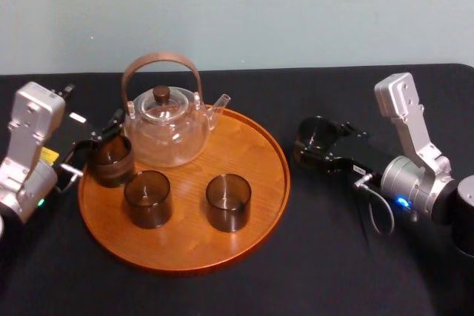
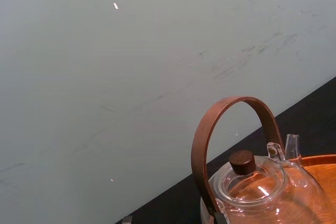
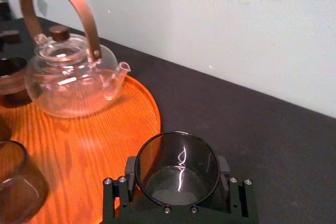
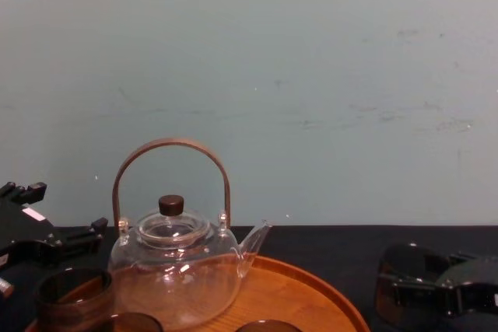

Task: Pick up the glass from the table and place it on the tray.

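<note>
At the tray's [image 1: 255, 201] three o'clock, over the desk [image 1: 333, 264], our right gripper [image 1: 317, 144] holds the glass [image 3: 177, 167] between closed fingers, so only the placing remains; our left gripper [image 1: 102, 143] sits at ten o'clock.

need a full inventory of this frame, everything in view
table: 1, black, under everything
wall: 1, pale green, behind
tray: 1, orange-brown, on table
teapot: 1, clear, brown handle, tray's back
left glass: 1, smoky, tray's left edge
front-left glass: 1, smoky, tray's front
front-right glass: 1, smoky, tray's front
held glass: 1, smoky, in right hand
left hand: 1, black, at left glass
right hand: 1, black, right of tray, shut on held glass
</note>
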Controlling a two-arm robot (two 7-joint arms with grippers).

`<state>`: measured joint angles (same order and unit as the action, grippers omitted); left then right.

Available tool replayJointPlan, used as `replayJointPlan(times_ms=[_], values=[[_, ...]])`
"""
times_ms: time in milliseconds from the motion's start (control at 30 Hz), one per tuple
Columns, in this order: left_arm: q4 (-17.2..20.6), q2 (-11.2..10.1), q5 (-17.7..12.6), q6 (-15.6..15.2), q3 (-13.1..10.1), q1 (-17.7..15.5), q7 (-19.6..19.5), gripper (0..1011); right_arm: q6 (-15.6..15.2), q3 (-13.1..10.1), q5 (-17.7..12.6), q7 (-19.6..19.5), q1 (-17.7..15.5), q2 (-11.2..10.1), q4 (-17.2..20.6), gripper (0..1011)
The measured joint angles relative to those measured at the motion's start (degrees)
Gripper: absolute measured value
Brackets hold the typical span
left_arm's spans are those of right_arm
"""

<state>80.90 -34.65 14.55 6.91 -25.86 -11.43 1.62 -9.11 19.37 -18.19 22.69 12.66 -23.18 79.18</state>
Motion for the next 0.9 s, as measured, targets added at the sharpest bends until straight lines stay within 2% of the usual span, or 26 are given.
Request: replayJointPlan(times_ms=[267, 400, 633, 900], values=[[0.0, 0.0, 0.0, 0.0, 0.0, 0.0, 0.0, 1001, 1.0, 0.8, 0.4, 0.6, -0.8, -0.7, 2.8, 904], [0.0, 0.0, 0.0, 0.0, 0.0, 0.0, 0.0, 1001, 1.2, 2.2, 1.3, 1.4, -0.2, -0.6, 3.3, 904], [0.0, 0.0, 0.0, 0.0, 0.0, 0.0, 0.0, 1001, 1.2, 3.7, 1.9, 2.3, 2.0, 0.4, 1.5, 904], [0.0, 0.0, 0.0, 0.0, 0.0, 0.0, 0.0, 1001, 0.9, 5.7, 2.8, 2.7, 5.4, 2.6, -1.7, 904]])
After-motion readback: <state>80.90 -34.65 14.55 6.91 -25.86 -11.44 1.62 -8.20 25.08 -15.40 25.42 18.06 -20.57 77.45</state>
